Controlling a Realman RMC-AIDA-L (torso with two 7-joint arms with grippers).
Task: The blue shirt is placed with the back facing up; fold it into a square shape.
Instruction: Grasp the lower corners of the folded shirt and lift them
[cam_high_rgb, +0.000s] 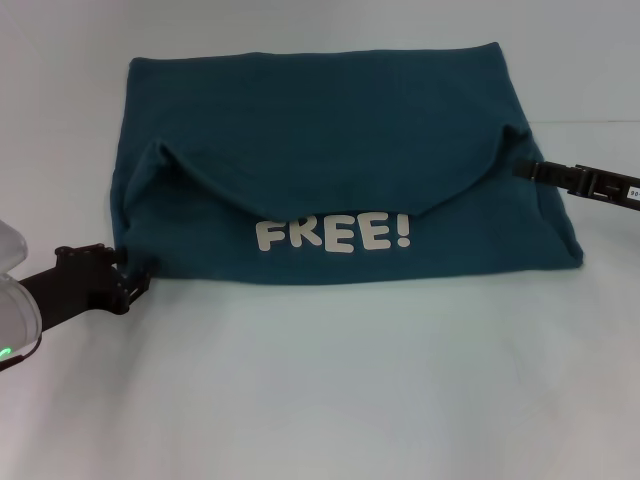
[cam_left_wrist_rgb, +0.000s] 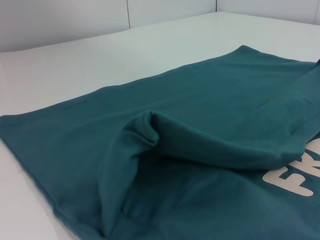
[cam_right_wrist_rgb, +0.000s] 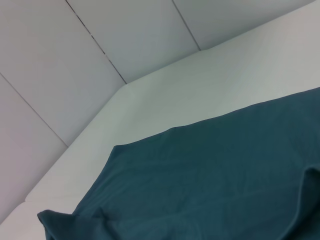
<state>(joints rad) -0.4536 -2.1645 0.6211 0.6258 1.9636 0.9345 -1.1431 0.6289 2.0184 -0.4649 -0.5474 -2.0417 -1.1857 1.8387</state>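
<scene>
The blue shirt (cam_high_rgb: 320, 120) lies folded on the white table, far wider than either gripper. White "FREE!" lettering (cam_high_rgb: 332, 234) shows on its near layer, and a curved flap droops over it from two raised folds. My left gripper (cam_high_rgb: 132, 280) sits low at the shirt's near-left corner, touching the cloth there. My right gripper (cam_high_rgb: 520, 168) reaches in from the right and hovers above the shirt's right side just below the raised fold. The left wrist view shows the shirt (cam_left_wrist_rgb: 200, 125) close up with part of the lettering. In the right wrist view only plain cloth of the shirt (cam_right_wrist_rgb: 210, 175) shows.
The white table (cam_high_rgb: 320, 400) stretches broadly in front of the shirt and to both sides. Pale wall panels (cam_right_wrist_rgb: 75, 60) stand behind the table's far edge.
</scene>
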